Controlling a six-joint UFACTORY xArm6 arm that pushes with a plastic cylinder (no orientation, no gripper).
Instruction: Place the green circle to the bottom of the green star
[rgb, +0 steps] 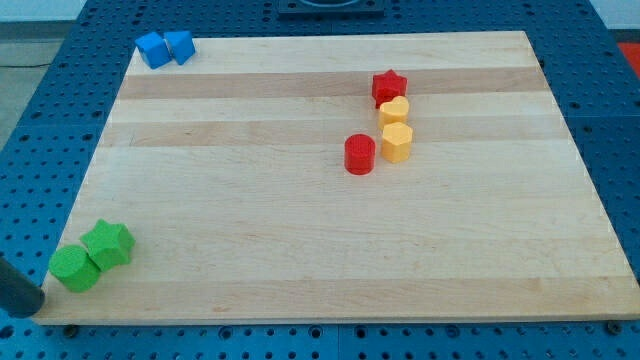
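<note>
The green circle (75, 267) lies at the board's bottom-left corner. The green star (108, 244) touches it, up and to the right of it. My tip (31, 302) shows as a dark rod end at the view's far bottom left, just off the board's corner. It is below and to the left of the green circle, a short gap away from it.
Two blue blocks (165, 48) sit together at the wooden board's (250, 220) top-left corner. Right of centre, a red star (389, 86), a yellow heart (395, 109) and a yellow hexagon (396, 142) stand in a column, with a red circle (359, 154) beside the hexagon.
</note>
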